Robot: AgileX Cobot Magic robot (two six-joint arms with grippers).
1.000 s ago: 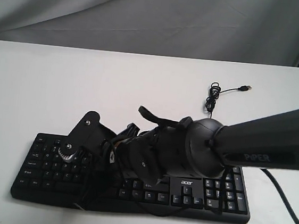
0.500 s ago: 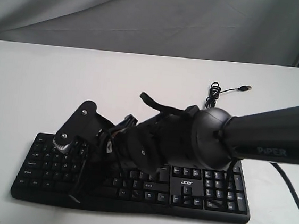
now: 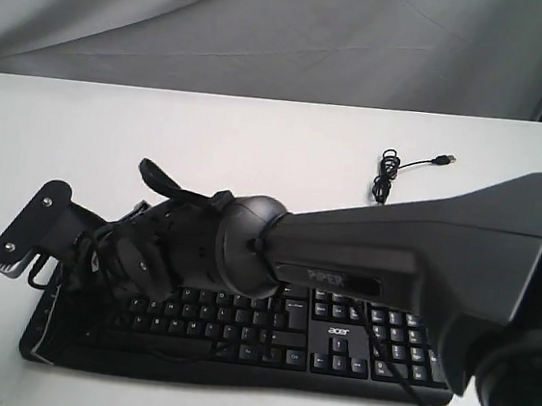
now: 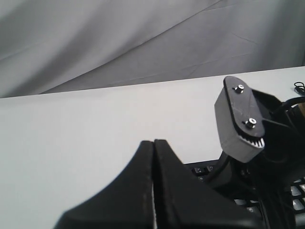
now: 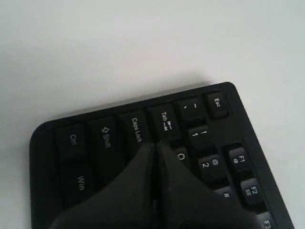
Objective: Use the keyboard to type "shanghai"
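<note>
Keyboard [image 3: 373, 335] placement comes first: we see it lying flat on the white table [image 3: 210, 138], its long side running across the exterior view and its number pad at its right end.

We see the right arm [image 3: 391, 264] stretched from the keyboard's right end across to its left end, covering much of the key rows. A grey block [image 3: 28, 226] with two screws at the arm's tip hangs just past the keyboard's left end.

In the right wrist view we find the right gripper [image 5: 155, 149] with its two fingers pressed together, nothing between them. Their joined tip sits over the keyboard [image 5: 119, 133] at the seam between the Tab and Caps Lock keys, with the Q key just beside it. We cannot tell whether the tip touches a key.

In the left wrist view the left gripper [image 4: 153, 143] also has its fingers closed against each other and empty. It is outside the exterior view, facing the grey block [image 4: 239, 119], and a few keys of the keyboard [image 4: 202, 169] show past it.

We note a thin black cable [image 3: 387, 172] coiled on the table behind the keyboard's right half, well apart from it. A grey cloth [image 3: 270, 28] hangs behind the keyboard, past the table's far edge.
</note>
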